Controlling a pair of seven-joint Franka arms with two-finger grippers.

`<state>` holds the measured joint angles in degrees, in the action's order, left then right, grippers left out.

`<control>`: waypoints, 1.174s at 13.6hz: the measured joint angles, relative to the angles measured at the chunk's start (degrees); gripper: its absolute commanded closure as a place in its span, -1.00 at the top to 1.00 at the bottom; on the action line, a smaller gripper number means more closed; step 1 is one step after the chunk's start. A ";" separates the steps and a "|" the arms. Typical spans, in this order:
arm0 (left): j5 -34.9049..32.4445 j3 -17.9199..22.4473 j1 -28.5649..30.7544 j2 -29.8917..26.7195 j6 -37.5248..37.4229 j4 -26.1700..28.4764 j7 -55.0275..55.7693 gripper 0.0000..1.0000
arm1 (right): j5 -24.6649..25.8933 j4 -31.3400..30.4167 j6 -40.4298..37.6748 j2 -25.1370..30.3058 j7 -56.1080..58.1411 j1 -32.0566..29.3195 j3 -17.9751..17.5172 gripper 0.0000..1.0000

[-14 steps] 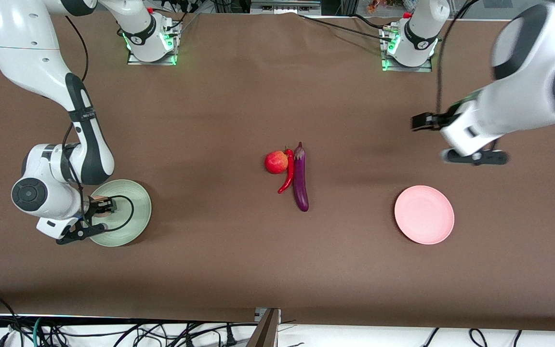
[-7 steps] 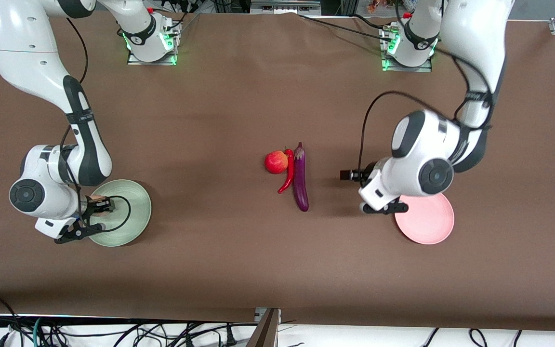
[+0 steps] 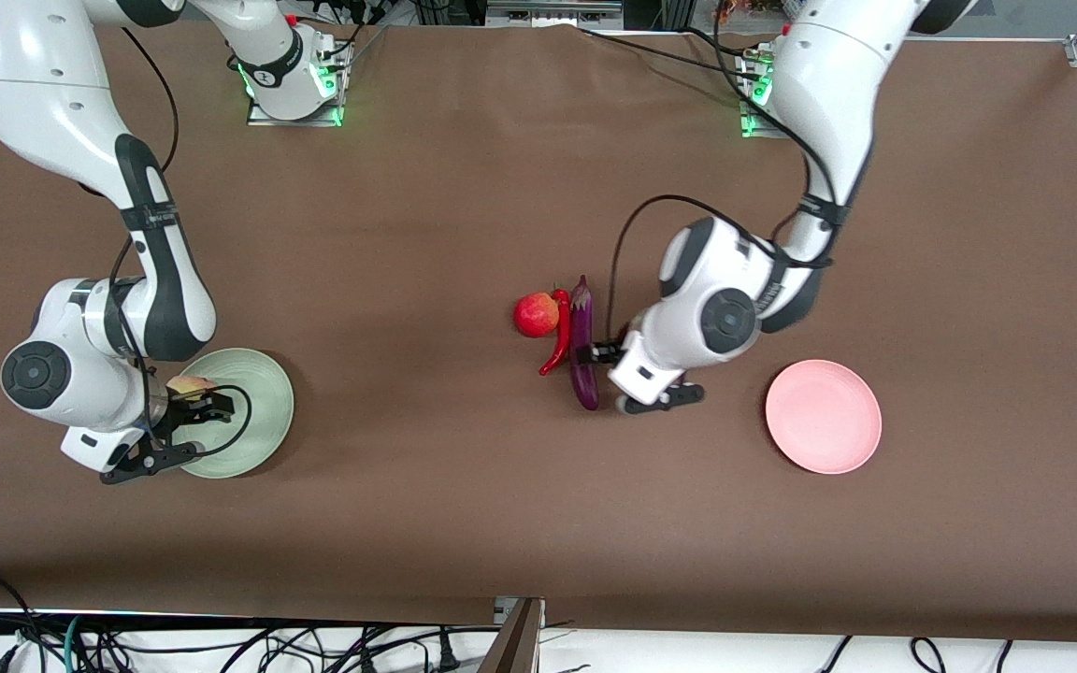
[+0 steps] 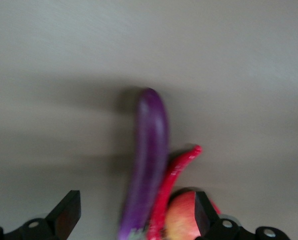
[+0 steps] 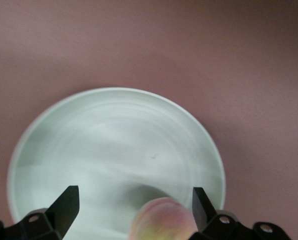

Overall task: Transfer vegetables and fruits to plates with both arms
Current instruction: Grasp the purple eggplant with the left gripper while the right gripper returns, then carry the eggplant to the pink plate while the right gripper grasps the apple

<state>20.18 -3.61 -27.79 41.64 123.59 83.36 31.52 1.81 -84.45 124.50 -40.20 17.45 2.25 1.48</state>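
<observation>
Right gripper (image 3: pixel 185 428) over mint plate (image 3: pixel 263 411), jaws apart, peach (image 3: pixel 185 384) lying on plate between them. Red fruit (image 3: pixel 536 314), chili (image 3: pixel 557 344), eggplant (image 3: pixel 581 346) touching at table centre. Left gripper (image 3: pixel 615 374) spread wide over eggplant. Pink plate (image 3: pixel 823 416) toward left arm's end.

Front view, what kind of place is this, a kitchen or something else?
Probably a robotics lab, not a kitchen: two arms bolted to a brown-covered table, loose cables along its edge, and only a green plate and pink plate set out.
</observation>
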 measured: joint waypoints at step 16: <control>-0.01 1.25 -2.87 7.39 6.05 -0.35 -0.35 -1.00 | -7.25 -0.22 -4.84 2.20 -37.53 11.17 -13.99 1.00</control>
<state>20.17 -2.36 -30.66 49.03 129.65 83.01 31.17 -5.44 -84.67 119.66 -38.00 -20.08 13.43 -12.52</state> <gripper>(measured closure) 0.595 0.000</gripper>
